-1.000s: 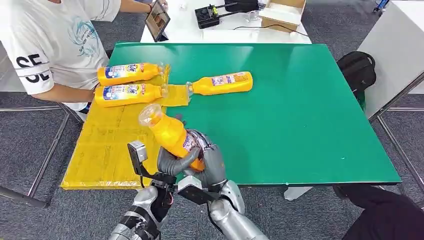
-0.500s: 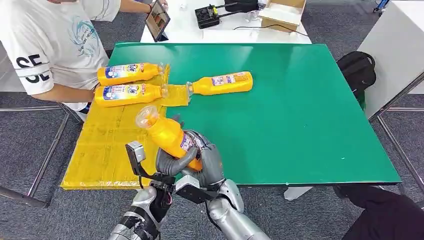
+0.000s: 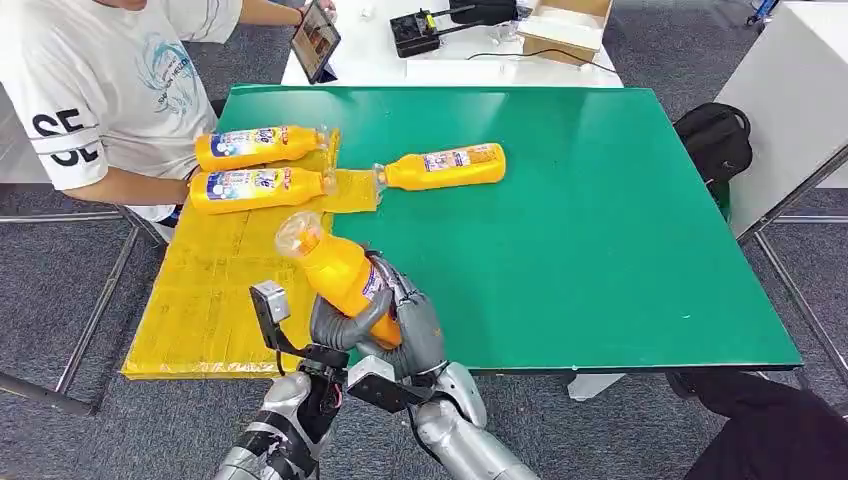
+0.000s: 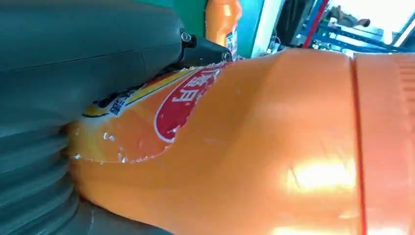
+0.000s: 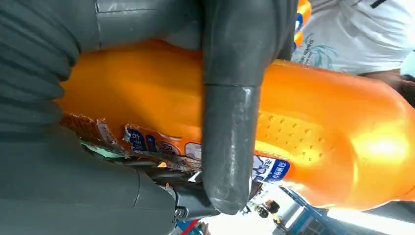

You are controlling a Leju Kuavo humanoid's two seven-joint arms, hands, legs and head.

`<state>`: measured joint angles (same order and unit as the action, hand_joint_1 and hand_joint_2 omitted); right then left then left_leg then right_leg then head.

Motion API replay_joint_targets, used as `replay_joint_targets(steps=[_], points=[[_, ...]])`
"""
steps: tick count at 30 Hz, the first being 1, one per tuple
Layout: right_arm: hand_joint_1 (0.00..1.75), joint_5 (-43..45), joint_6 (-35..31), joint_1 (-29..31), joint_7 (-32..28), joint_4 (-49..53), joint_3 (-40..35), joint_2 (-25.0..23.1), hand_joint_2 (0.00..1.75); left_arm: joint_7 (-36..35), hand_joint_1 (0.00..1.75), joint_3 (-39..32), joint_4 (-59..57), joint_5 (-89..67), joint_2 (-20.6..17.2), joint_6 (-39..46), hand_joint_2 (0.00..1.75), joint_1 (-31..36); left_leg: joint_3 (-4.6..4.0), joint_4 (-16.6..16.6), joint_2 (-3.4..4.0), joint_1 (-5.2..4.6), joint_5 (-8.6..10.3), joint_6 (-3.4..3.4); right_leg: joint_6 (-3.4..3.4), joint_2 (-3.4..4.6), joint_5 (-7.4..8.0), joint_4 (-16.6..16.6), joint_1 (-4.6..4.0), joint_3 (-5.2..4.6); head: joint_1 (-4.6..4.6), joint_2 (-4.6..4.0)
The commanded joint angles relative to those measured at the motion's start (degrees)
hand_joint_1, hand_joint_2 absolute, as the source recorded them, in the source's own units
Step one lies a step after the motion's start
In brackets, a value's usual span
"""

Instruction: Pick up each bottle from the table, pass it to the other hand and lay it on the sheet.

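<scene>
Both hands meet low in the head view, left of centre, around one orange bottle (image 3: 340,272). The left hand (image 3: 335,325) wraps its thumb across the bottle's lower body, and the right hand (image 3: 412,322) cups the same body from the other side, so each hand touches it. The bottle tilts up and to the left, its clear cap end highest, above the seam where the yellow sheet (image 3: 205,300) meets the green surface (image 3: 600,220).

The left wrist view shows the held bottle's label close up: a red oval with white Chinese characters on a yellow band, too blurred to read. The right wrist view shows the thick grey thumb pressed across the orange body, with a torn blue-and-white label strip beneath it; that print is also unreadable.

Two more orange bottles lie on their sides at the sheet's far end in the upper left: the far bottle (image 3: 258,146) and the near bottle (image 3: 255,188), each with a blue, red and yellow label. A fourth bottle (image 3: 442,167) lies on the green surface just right of the sheet, cap toward the sheet. A person in a white T-shirt (image 3: 100,90) bearing the dark letters "SE" on the sleeve sits at the upper left.

Compared with half a second ago, the held bottle has shifted slightly up and to the right, and the right hand is opening around it.
</scene>
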<state>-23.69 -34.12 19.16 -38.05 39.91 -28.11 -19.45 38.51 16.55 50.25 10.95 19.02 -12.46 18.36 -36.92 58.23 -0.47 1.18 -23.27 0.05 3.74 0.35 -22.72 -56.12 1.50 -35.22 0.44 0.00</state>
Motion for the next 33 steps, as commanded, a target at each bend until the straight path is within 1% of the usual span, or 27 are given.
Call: replay_joint_targets(steps=[1, 4, 6, 7, 9, 10, 11, 12, 13, 14, 15, 16, 17, 19, 20, 22, 23, 25, 26, 27, 28, 29, 30, 31, 32, 33], points=[[0.00, -4.5, 4.9, -1.5, -1.9, -0.8, 0.0, -0.1, 0.00, -0.5, 1.75, -0.7, -2.2, -2.0, 1.0, 1.8, 1.75, 5.4, 0.05, 0.0, -0.09, 0.04, -0.02, 0.03, -0.11, -0.14, -0.05, 0.0, -0.07, 0.10, 0.02, 0.00], [0.00, -7.1, 6.7, -2.3, -1.9, 1.3, 1.7, -0.3, 0.00, -0.6, 1.75, -3.8, -2.7, -2.9, 1.0, 3.9, 1.75, 6.3, 0.23, 0.1, -0.17, 0.06, -0.13, 0.06, -0.22, -0.25, -0.18, 0.0, -0.11, 0.31, 0.00, 0.00], [0.00, -8.3, 7.3, -2.6, -1.9, 2.2, 2.0, -0.4, 0.00, 0.4, 1.75, -6.4, -2.9, -3.9, 1.0, 6.0, 1.75, 7.0, 0.09, 0.0, -0.07, 0.05, -0.07, 0.03, -0.15, -0.12, -0.09, 0.0, -0.09, 0.14, 0.00, 0.00], [0.00, -8.5, 7.4, -2.8, -1.9, 2.6, 2.0, -0.4, 0.00, 0.5, 1.75, -7.2, -3.0, -4.2, 1.0, 6.6, 1.75, 7.2, 0.18, 0.1, -0.09, 0.06, -0.11, 0.05, -0.20, -0.16, -0.14, 0.0, -0.10, 0.23, 0.02, 0.00], [0.00, -8.1, 7.9, -3.4, -1.9, 4.8, 1.3, -0.2, 0.00, 1.2, 1.75, -10.7, -3.8, -6.2, 0.8, 9.8, 1.75, 8.3, 0.05, 0.0, -0.07, 0.06, -0.04, 0.02, -0.14, -0.11, -0.06, 0.0, -0.09, 0.09, 0.02, 0.00], [0.00, -7.9, 8.3, -3.5, -1.9, 5.4, 1.1, -0.1, 0.00, 1.5, 1.75, -11.3, -3.9, -7.1, 0.4, 11.1, 1.75, 8.6, 0.20, 0.1, -0.07, 0.06, -0.11, 0.04, -0.21, -0.14, -0.14, 0.0, -0.11, 0.24, 0.00, 0.00], [0.00, -7.7, 8.9, -3.7, -1.9, 6.7, 0.3, 0.2, 0.00, 1.5, 1.75, -13.6, -4.2, -7.9, 0.3, 13.4, 1.75, 9.2, 0.16, 0.1, -0.11, 0.08, -0.09, 0.03, -0.20, -0.18, -0.12, 0.0, -0.13, 0.23, 0.05, 0.00], [0.00, -7.6, 9.2, -3.9, -1.9, 7.6, -0.1, 0.4, 0.00, 1.5, 1.75, -14.7, -3.2, -8.9, -0.2, 14.4, 1.75, 9.2, 0.04, 0.0, -0.06, 0.06, -0.03, 0.02, -0.13, -0.10, -0.04, 0.0, -0.09, 0.09, 0.04, 0.00], [0.00, -8.0, 9.7, -4.0, -1.9, 8.5, -0.9, 0.7, 0.00, 1.5, 1.75, -17.4, -4.5, -8.2, -0.4, 14.7, 1.75, 10.1, 0.17, 0.0, -0.04, 0.06, -0.09, 0.03, -0.20, -0.11, -0.11, 0.0, -0.11, 0.20, 0.00, 0.00], [0.00, -8.6, 9.7, -4.1, -1.9, 8.8, -0.9, 0.7, 0.00, 1.5, 1.75, -18.8, -5.6, -7.6, -0.7, 13.6, 1.75, 11.0, 0.11, 0.0, -0.03, 0.06, -0.05, 0.02, -0.17, -0.09, -0.07, 0.0, -0.10, 0.14, 0.02, 0.00], [0.00, -8.6, 10.1, -4.3, -1.9, 10.0, -1.3, 0.9, 0.00, 1.5, 1.75, -19.4, -3.0, -10.1, -1.0, 16.9, 1.75, 10.3, 0.13, 0.0, -0.04, 0.08, -0.05, 0.02, -0.18, -0.10, -0.06, 0.0, -0.12, 0.17, 0.04, 0.00], [0.00, -8.5, 10.4, -4.5, -1.9, 10.7, -1.3, 0.9, 0.00, 1.5, 1.75, -21.0, -4.1, -9.7, -1.0, 16.4, 1.75, 10.9, 0.10, 0.0, 0.08, 0.07, -0.06, 0.02, -0.15, 0.03, -0.03, 0.0, -0.12, 0.12, 0.09, 0.00], [0.00, -8.4, 10.6, -4.8, -1.9, 11.7, -1.5, 0.9, 0.00, 1.5, 1.75, -21.8, -4.0, -10.1, -1.1, 16.6, 1.75, 11.2, 0.32, 0.1, 0.13, 0.09, -0.17, 0.05, -0.27, 0.04, -0.13, 0.0, -0.16, 0.31, 0.04, 0.00], [0.00, -8.5, 11.2, -4.9, -1.9, 12.2, -1.8, 0.9, 0.00, 1.5, 1.75, -23.6, -3.8, -10.3, -1.2, 17.5, 1.75, 11.2, 0.28, 0.0, 0.12, 0.04, -0.13, 0.03, -0.23, 0.06, -0.10, 0.0, -0.14, 0.26, 0.04, 0.00], [0.00, -8.6, 11.3, -5.0, -1.9, 12.4, -1.8, 0.8, 0.00, 1.5, 1.75, -23.8, -2.7, -11.5, -1.1, 18.6, 1.75, 10.9, 0.44, 0.0, 0.15, 0.04, -0.19, 0.04, -0.29, 0.07, -0.15, 0.0, -0.16, 0.41, 0.04, 0.00], [0.00, -8.6, 11.3, -4.9, -1.9, 12.4, -1.9, 0.8, 0.00, 1.5, 1.75, -24.2, -2.9, -11.6, -1.1, 18.8, 1.75, 10.9, 0.40, 0.0, 0.05, 0.08, -0.19, 0.06, -0.27, -0.04, -0.18, 0.0, -0.20, 0.44, 0.07, 0.00], [0.00, -8.6, 11.3, -4.9, -1.9, 12.4, -1.9, 0.8, 0.00, 1.5, 1.75, -24.2, -2.9, -11.6, -1.1, 18.8, 1.75, 10.9, 0.19, 0.0, 0.06, 0.10, -0.13, 0.05, -0.19, 0.01, -0.10, 0.0, -0.21, 0.25, 0.07, 0.00], [0.00, -8.6, 11.3, -4.9, -1.9, 12.4, -1.9, 0.8, 0.00, 1.5, 1.75, -24.2, -2.9, -11.6, -1.1, 18.8, 1.75, 10.9, 0.26, 0.0, 0.15, 0.06, -0.13, 0.04, -0.20, 0.09, -0.10, 0.0, -0.16, 0.29, 0.04, 0.00], [0.00, -8.4, 11.0, -5.0, -1.9, 12.6, -2.0, 0.8, 0.00, 1.5, 1.75, -24.5, -2.9, -11.5, -0.9, 19.0, 1.75, 10.9, 0.11, 0.0, 0.06, 0.05, -0.03, 0.01, -0.13, 0.03, -0.03, 0.0, -0.14, 0.16, 0.04, 0.00], [0.00, -7.9, 11.0, -5.0, -1.9, 12.7, -2.2, 0.9, 0.00, 1.5, 1.75, -24.6, -2.2, -12.4, -0.9, 20.5, 1.75, 10.6, 0.29, -0.1, 0.03, 0.06, -0.10, 0.02, -0.21, -0.03, -0.11, 0.0, -0.16, 0.33, 0.02, 0.00], [0.00, -7.7, 10.8, -5.1, -1.9, 12.8, -2.2, 0.9, 0.00, 1.5, 1.75, -25.0, -2.7, -11.8, -1.0, 20.0, 1.75, 10.9, 0.33, 0.0, -0.05, 0.07, -0.12, 0.03, -0.24, -0.13, -0.16, 0.0, -0.18, 0.40, 0.04, 0.00], [0.00, -7.2, 10.7, -5.1, -1.9, 13.2, -2.4, 1.0, 0.00, 1.5, 1.75, -24.9, -1.8, -12.8, -1.2, 21.2, 1.75, 10.5, 0.17, 0.0, -0.12, 0.07, -0.05, 0.02, -0.18, -0.14, -0.11, 0.0, -0.17, 0.26, 0.07, 0.00], [0.00, -7.0, 10.5, -5.2, -1.9, 13.6, -2.5, 1.1, 0.00, 1.5, 1.75, -25.2, -1.4, -13.0, -1.3, 22.1, 1.75, 10.4, 0.30, 0.0, -0.09, 0.08, -0.13, 0.03, -0.23, -0.09, -0.15, 0.0, -0.19, 0.38, 0.04, 0.00], [0.00, -7.0, 10.5, -5.2, -1.9, 13.6, -2.5, 1.1, 0.00, 1.5, 1.75, -25.2, -1.4, -13.0, -1.3, 22.1, 1.75, 10.4, 0.26, 0.0, 0.07, 0.05, -0.12, 0.04, -0.21, 0.06, -0.10, 0.0, -0.16, 0.29, 0.02, 0.00], [0.00, -6.9, 10.6, -5.2, -1.9, 13.7, -2.4, 1.2, 0.00, 1.5, 1.75, -25.3, -1.5, -12.9, -1.6, 21.9, 1.75, 10.5, 0.13, 0.0, 0.07, 0.06, -0.07, 0.01, -0.15, 0.07, -0.04, 0.0, -0.15, 0.17, 0.02, 0.00], [0.00, -6.9, 10.6, -5.2, -1.9, 13.7, -2.4, 1.2, 0.00, 1.5, 1.75, -25.3, -1.5, -12.9, -1.6, 21.9, 1.75, 10.5, 0.27, 0.0, 0.06, 0.07, -0.13, 0.03, -0.22, 0.02, -0.11, 0.0, -0.17, 0.32, 0.04, 0.00]])
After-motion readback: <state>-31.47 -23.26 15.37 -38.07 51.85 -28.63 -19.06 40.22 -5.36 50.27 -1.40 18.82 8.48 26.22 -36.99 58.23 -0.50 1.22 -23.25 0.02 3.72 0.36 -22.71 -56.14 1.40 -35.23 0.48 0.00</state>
